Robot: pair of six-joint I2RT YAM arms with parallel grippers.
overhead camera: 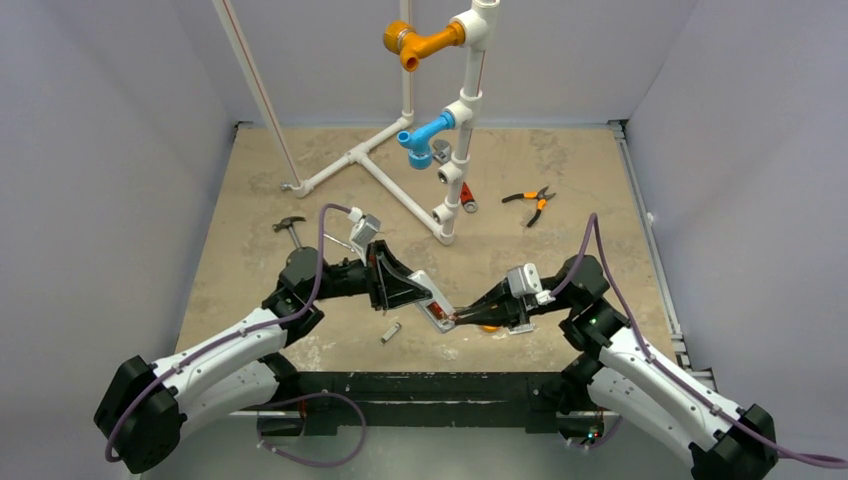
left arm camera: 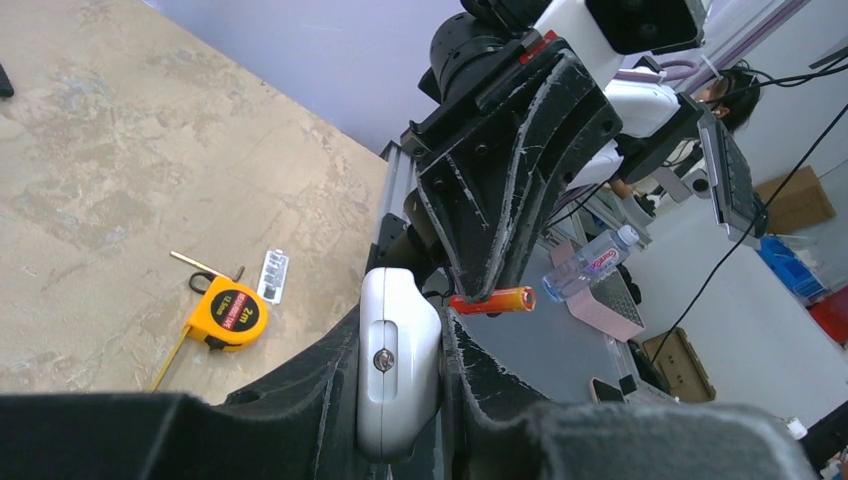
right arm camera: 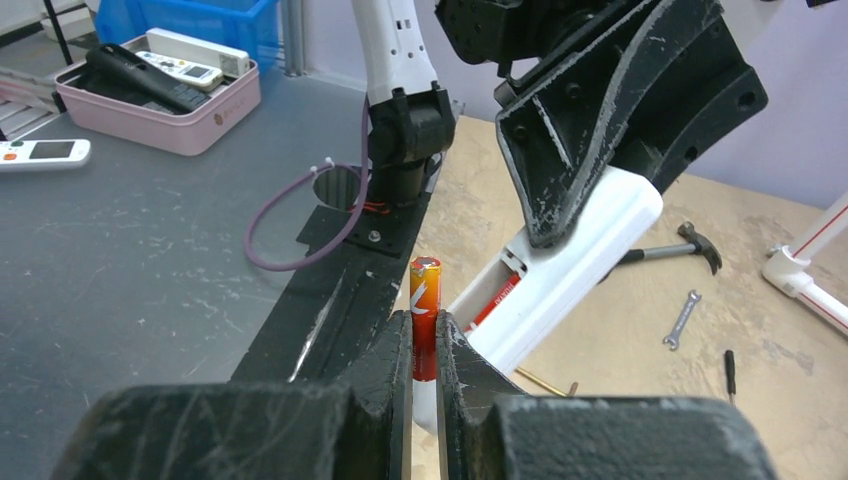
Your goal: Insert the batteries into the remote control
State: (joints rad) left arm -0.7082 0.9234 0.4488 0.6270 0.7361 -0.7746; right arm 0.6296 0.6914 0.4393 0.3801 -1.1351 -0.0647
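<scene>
Tan tabletop (overhead camera: 560, 180) below: left gripper (left arm camera: 400, 340) clamped on remote control (left arm camera: 398, 395), right gripper (right arm camera: 424, 350) pinching battery (right arm camera: 424, 290), open bay (right arm camera: 500, 295) just ahead of it; insertion step, next likely needs tilting battery into bay.

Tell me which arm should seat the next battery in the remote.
Right: the right gripper is shut on a battery beside the open bay; the left gripper only holds the remote control.
</scene>
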